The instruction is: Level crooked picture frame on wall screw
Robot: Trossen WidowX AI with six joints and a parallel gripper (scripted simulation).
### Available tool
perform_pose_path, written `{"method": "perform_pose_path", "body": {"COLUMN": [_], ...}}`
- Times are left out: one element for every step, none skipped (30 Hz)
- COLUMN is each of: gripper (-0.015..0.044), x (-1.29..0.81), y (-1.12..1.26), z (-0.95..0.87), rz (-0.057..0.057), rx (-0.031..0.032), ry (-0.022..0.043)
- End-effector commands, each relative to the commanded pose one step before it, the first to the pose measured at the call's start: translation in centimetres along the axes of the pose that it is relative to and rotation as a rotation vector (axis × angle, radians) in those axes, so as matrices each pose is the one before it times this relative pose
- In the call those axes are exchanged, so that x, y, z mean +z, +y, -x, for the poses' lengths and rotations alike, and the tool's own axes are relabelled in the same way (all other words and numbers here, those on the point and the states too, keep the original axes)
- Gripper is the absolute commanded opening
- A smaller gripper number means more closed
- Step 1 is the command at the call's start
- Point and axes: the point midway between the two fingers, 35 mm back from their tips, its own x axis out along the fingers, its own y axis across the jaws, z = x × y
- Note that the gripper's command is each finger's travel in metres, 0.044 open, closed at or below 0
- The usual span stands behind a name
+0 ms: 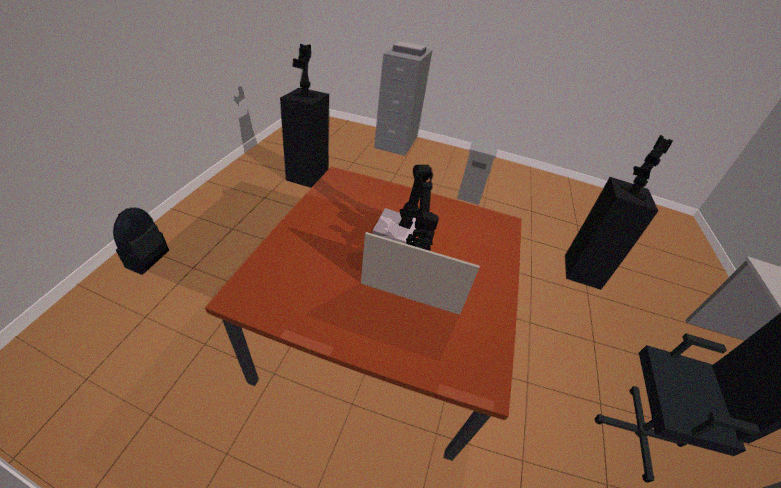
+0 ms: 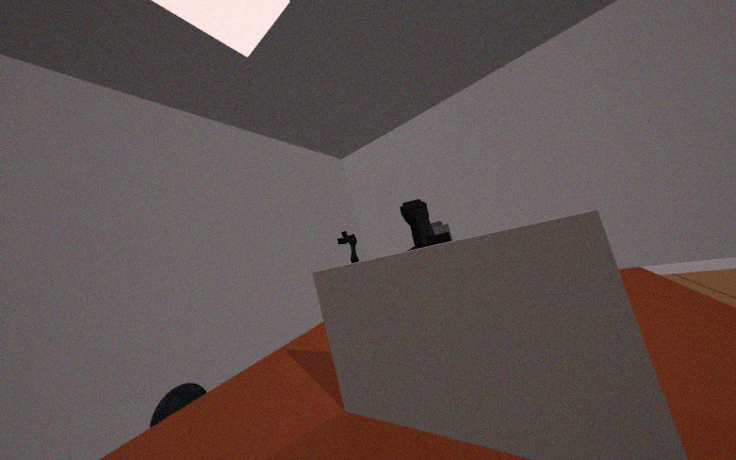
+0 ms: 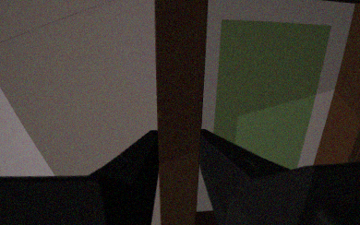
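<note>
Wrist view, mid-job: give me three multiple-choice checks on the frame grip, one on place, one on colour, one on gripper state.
1. Where does the brown frame bar run?
A. between the fingers
B. left of both fingers
C. out of view

2. What colour is the picture panel inside the frame?
A. blue
B. green
C. red

3. What is the gripper doing?
A. open
B. shut on nothing
C. shut on the frame bar

Answers: 1 A, the bar passes between the dark fingers; 2 B, the panel is green; 3 C, the fingers press its sides.
</note>
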Motion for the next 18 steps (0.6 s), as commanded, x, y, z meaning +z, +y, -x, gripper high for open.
{"method": "perform_pose_path", "body": {"gripper": [0.0000,0.0000,0.0000,0.0000,0.0000,0.0000,0.0000,0.0000,0.0000,0.0000,0.0000,0.0000,0.0000,0.0000,0.0000,0.0000,0.0000,0.0000], "x": [0.002,0.000,0.000,0.000,0.000,0.000,0.000,0.000,0.000,-0.002,-0.001,0.000,-0.002,-0.002,0.000,-0.001,-0.001,0.000], "y": [-0.057,0.000,0.000,0.000,0.000,0.000,0.000,0.000,0.000,0.009,0.004,0.000,0.006,0.006,0.000,0.005,0.005,0.000], "z": [0.000,0.000,0.000,0.000,0.000,0.000,-0.001,-0.003,-0.002,-0.001,-0.001,0.000,-0.001,-0.001,0.000,-0.001,-0.001,0.000], "rz": [0.0053,0.0000,0.0000,0.0000,0.0000,0.0000,0.0116,0.0254,0.0153,0.0110,0.0047,0.0000,0.0079,0.0079,0.0000,0.0079,0.0079,0.0000], "rx": [-0.00022,0.00000,0.00000,0.00000,0.00000,0.00000,-0.00003,-0.00007,-0.00004,-0.00003,-0.00001,0.00000,-0.00002,-0.00002,0.00000,-0.00002,-0.00002,0.00000], "ry": [-0.00004,0.00000,0.00000,0.00000,0.00000,0.00000,0.00001,0.00001,0.00001,0.00000,0.00000,0.00000,0.00000,0.00000,0.00000,0.00000,0.00000,0.00000]}}
